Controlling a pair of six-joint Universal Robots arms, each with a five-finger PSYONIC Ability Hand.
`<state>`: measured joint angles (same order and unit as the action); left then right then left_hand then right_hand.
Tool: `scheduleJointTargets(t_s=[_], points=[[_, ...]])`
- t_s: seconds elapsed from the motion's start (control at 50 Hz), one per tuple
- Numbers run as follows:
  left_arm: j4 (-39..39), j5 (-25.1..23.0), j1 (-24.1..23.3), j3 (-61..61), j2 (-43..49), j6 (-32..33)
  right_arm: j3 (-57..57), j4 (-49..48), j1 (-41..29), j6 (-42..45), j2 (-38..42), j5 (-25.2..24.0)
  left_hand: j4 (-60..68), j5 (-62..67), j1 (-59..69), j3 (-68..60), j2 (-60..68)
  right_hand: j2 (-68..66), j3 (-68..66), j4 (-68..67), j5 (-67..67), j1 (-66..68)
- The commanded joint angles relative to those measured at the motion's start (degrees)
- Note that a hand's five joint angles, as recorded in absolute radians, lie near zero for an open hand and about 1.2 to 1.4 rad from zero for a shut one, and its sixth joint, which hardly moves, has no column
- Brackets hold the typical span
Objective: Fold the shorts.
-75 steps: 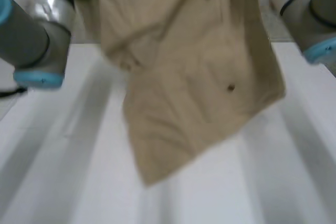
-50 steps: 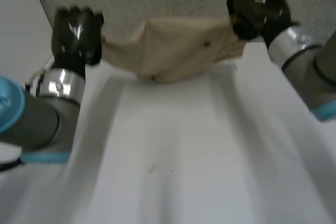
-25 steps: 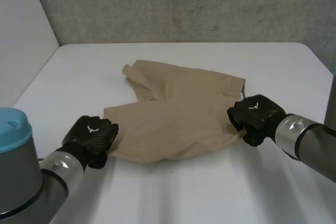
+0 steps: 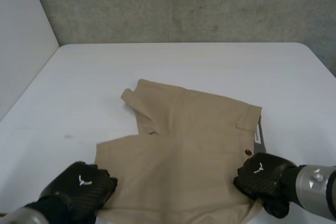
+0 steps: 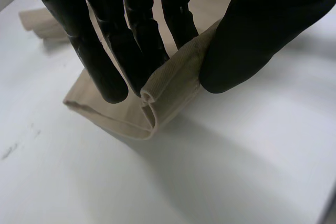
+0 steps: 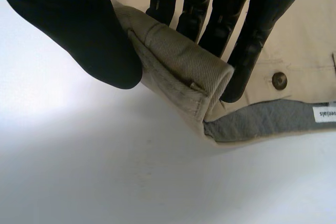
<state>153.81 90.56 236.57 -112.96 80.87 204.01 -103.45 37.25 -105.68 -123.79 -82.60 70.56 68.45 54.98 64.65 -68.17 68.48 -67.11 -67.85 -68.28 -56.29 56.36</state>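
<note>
Beige shorts [image 4: 184, 145] lie spread on the white table [image 4: 173, 61], one leg end curled up at the far left. My left hand [image 4: 79, 190] pinches the shorts' near left corner; its wrist view shows the folded edge [image 5: 163, 90] held between fingers [image 5: 105, 61] and thumb [image 5: 252, 40]. My right hand [image 4: 262, 179] grips the near right corner by the waistband. There the thick band [image 6: 178, 61] sits between thumb [image 6: 79, 30] and fingers [image 6: 252, 40], beside a brown button [image 6: 279, 81] and the grey lining [image 6: 262, 121].
A grey textured wall [image 4: 184, 3] stands behind the table's far edge, and a pale panel [image 4: 21, 40] rises along the left side. Bare tabletop stretches beyond the shorts and to either side of them.
Both hands have swung the shorts from up in the air down onto the table, then drawn them toward the near edge. The cloth now lies flatter and closer to me.
</note>
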Motion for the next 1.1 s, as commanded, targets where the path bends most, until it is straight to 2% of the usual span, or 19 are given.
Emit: scheduleJointTargets(t_s=[0.02, 0.06, 0.14, 0.24, 0.34, 0.48, 0.56, 0.62, 0.68, 0.7, 0.78, 0.96, 0.98, 1.0, 1.02, 1.04, 1.06, 1.08, 1.1], points=[[-0.4, 0.1, -0.7, 2.2, -3.6, 6.3, 0.4, 2.3, 2.2, 2.5, -2.2, -6.3, 11.5, 15.0, 15.3, -11.8, 11.5, -12.9, -12.2, -11.7, -13.7, 23.6], [0.8, 0.1, -0.2, 2.6, -3.4, 6.7, 0.9, 1.8, 2.7, 2.2, -2.2, -8.1, 11.5, 15.0, 15.3, -11.8, 11.5, -12.9, -12.2, -11.7, -13.7, 23.6], [10.7, 0.1, 3.5, 4.8, -1.0, 7.5, 3.5, -1.7, 4.5, 0.3, -1.9, -10.8, 11.5, 15.0, 15.3, -11.8, 11.5, -12.9, -12.2, -11.7, -13.7, 23.6], [25.3, 0.2, 4.0, 9.6, 9.4, 7.7, 7.3, -9.0, 5.0, -6.7, 3.3, -10.7, 11.5, 15.0, 15.3, -11.8, 11.5, -12.9, -12.2, -11.7, -13.7, 23.6], [33.9, 0.1, 4.0, 17.4, 20.6, 9.7, 11.5, -12.5, 4.9, -10.6, 8.6, -9.4, 11.5, 15.0, 15.3, -11.8, 11.5, -12.9, -12.2, -11.7, -13.7, 23.6], [39.3, -0.1, 3.3, 33.6, 39.1, 17.3, 18.9, -18.1, 4.8, -16.9, 16.1, -5.2, 11.5, 15.0, 15.3, -11.8, 11.5, -12.9, -12.2, -11.7, -13.7, 23.6], [40.2, -0.1, 3.3, 39.3, 44.5, 18.7, 21.5, -21.5, 4.8, -19.8, 18.5, -2.4, 11.5, 15.0, 15.3, -11.8, 11.5, -12.9, -12.2, -11.7, -13.7, 23.6], [44.8, -1.4, 3.3, 48.8, 52.9, 19.1, 24.3, -26.3, 4.8, -22.1, 21.1, 1.1, 11.5, 15.0, 15.3, -11.8, 11.5, -12.9, -12.2, -11.7, -13.7, 23.6], [47.9, -4.5, 3.3, 52.1, 56.3, 19.0, 25.2, -28.3, 4.7, -22.5, 22.0, 2.7, 11.5, 15.0, 15.3, -11.8, 11.5, -12.9, -12.2, -11.7, -13.7, 23.6], [49.7, -7.0, 3.4, 54.1, 58.5, 19.1, 26.7, -31.3, 4.3, -22.6, 23.8, 4.8, 11.5, 15.0, 15.3, -11.8, 11.5, -12.9, -12.2, -11.7, -13.7, 23.6], [52.8, -10.3, 3.5, 59.5, 63.8, 19.1, 29.2, -37.1, 2.8, -22.6, 26.5, 7.7, 11.5, 15.0, 15.3, -11.8, 11.5, -12.9, -12.2, -11.7, -13.7, 23.6], [53.6, -11.0, 3.9, 66.3, 70.6, 18.9, 34.0, -43.0, 0.5, -21.8, 33.6, 12.7, 11.5, 15.0, 15.3, -11.8, 11.5, -12.9, -12.2, -11.7, -13.7, 23.6], [53.8, -11.1, 3.9, 66.3, 71.0, 18.9, 34.4, -43.0, 0.4, -21.7, 34.1, 12.9, 11.5, 15.0, 15.3, -11.8, 11.5, -10.8, -10.0, -9.6, -11.6, 21.5], [54.0, -11.2, 3.9, 66.2, 71.1, 18.9, 34.7, -43.0, 0.3, -21.7, 34.5, 13.1, 11.5, 15.0, 15.3, -11.8, 11.5, 2.1, 2.8, 3.2, 1.2, 8.7], [54.7, -11.3, 3.9, 65.9, 71.3, 18.9, 35.2, -43.5, 0.1, -21.7, 35.1, 13.5, 11.5, 15.0, 15.3, -11.8, 11.5, 32.8, 33.6, 34.0, 32.0, -22.1], [55.3, -11.3, 3.9, 65.6, 71.4, 18.9, 35.5, -43.7, -0.1, -21.7, 35.4, 13.8, 11.5, 15.0, 15.3, -11.8, 11.5, 45.5, 46.2, 46.6, 44.6, -34.7], [55.9, -11.2, 3.9, 65.1, 71.4, 18.9, 35.7, -44.1, -0.1, -21.7, 35.5, 14.1, -1.1, 2.4, 2.7, 0.8, -1.1, 54.7, 55.5, 55.9, 53.9, -44.0], [56.6, -11.2, 3.9, 64.6, 71.3, 19.0, 35.9, -44.5, -0.2, -21.7, 35.5, 14.3, -16.2, -12.7, -12.4, 15.9, -16.2, 57.1, 57.8, 58.3, 56.3, -46.4], [58.3, -11.2, 3.9, 63.2, 70.8, 19.0, 36.2, -45.5, -0.2, -21.9, 35.5, 14.9, -45.2, -41.7, -41.4, 44.9, -45.2, 57.1, 57.8, 58.3, 56.3, -46.4]])
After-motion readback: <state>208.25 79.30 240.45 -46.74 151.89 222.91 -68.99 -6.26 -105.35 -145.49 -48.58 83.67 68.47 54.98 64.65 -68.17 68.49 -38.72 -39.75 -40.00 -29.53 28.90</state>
